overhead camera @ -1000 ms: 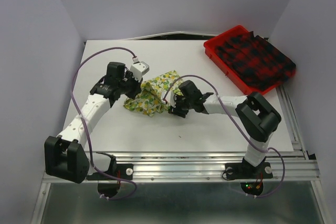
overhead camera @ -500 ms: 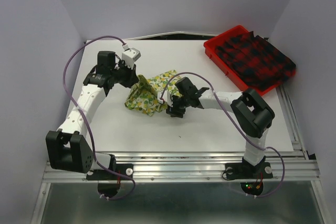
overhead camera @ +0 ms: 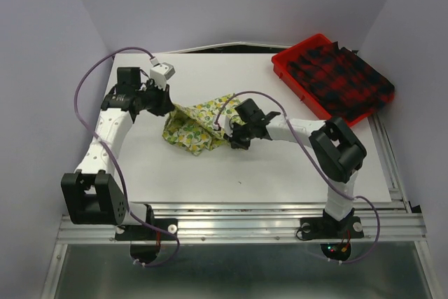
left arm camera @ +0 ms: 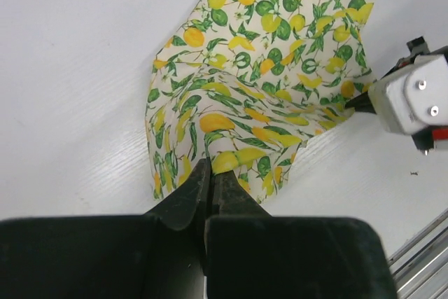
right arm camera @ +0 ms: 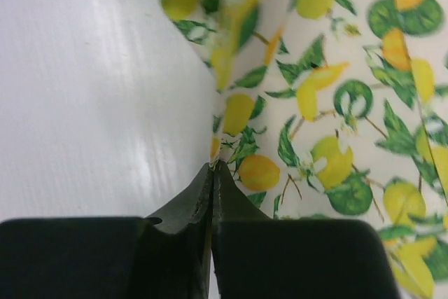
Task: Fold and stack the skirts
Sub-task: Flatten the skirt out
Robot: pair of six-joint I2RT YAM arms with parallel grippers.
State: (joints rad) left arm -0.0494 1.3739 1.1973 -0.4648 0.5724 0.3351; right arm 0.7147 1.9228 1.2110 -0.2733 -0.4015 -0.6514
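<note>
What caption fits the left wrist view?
Left gripper shut on an edge of the lemon-print skirt, which trails across the white table.

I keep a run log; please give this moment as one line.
left pincer: shut on lemon skirt | right pincer: shut on lemon skirt | lemon skirt: bunched, not folded | plaid skirt: on red tray

Both arms are pretty much reaching toward each other in the top view. The left arm [overhead camera: 105, 138] goes up the left side, bends at upper left, and its wrist turns right; the left gripper [overhead camera: 170, 105] has its jaws pressed together on a fold of the skirt [overhead camera: 192, 127]. The right arm [overhead camera: 301, 131] rises at lower right and stretches left to centre frame, with the right gripper [overhead camera: 227, 131] pinched tight on the skirt's edge.
</note>
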